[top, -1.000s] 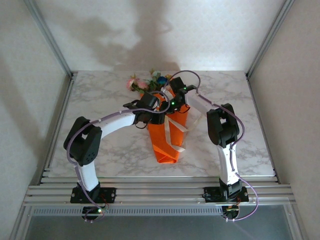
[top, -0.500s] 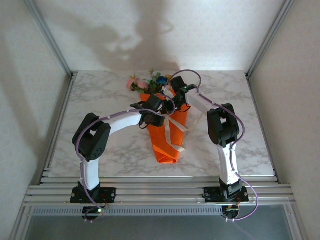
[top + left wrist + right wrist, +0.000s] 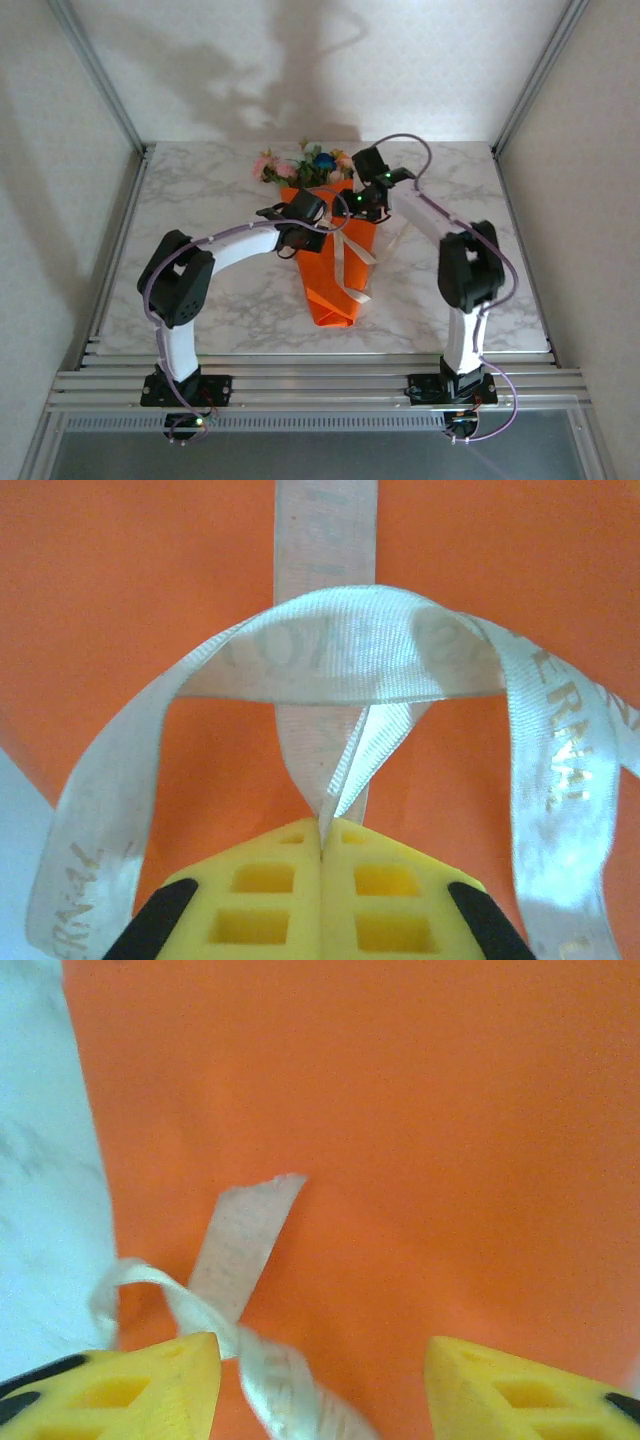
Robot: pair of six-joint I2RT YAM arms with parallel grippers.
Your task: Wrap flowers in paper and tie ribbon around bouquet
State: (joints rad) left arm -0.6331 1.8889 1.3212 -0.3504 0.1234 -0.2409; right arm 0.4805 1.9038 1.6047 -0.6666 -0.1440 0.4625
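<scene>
The bouquet (image 3: 333, 270) lies mid-table, an orange paper cone with its tail toward me. The pink and blue flowers (image 3: 300, 165) stick out at its far end. The cream ribbon (image 3: 350, 262) loops over the paper (image 3: 150, 600). In the left wrist view my left gripper (image 3: 322, 832) is shut on a folded stretch of ribbon (image 3: 330, 665), just above the cone. Above the cone's upper part, my right gripper (image 3: 320, 1365) stands open. A loose twist of ribbon (image 3: 260, 1370) lies by its left fingertip (image 3: 160, 1380), unheld. From above, the left gripper (image 3: 322, 227) and right gripper (image 3: 352, 205) sit close together.
The white marble table (image 3: 200, 200) is bounded by aluminium frame posts at the back corners (image 3: 140, 150) and a rail (image 3: 320, 380) along the near edge. Purple cables (image 3: 400, 140) arch over the right arm.
My left gripper has closed on the ribbon. My right gripper has opened and let the ribbon go, and the right arm's elbow has swung out to the right.
</scene>
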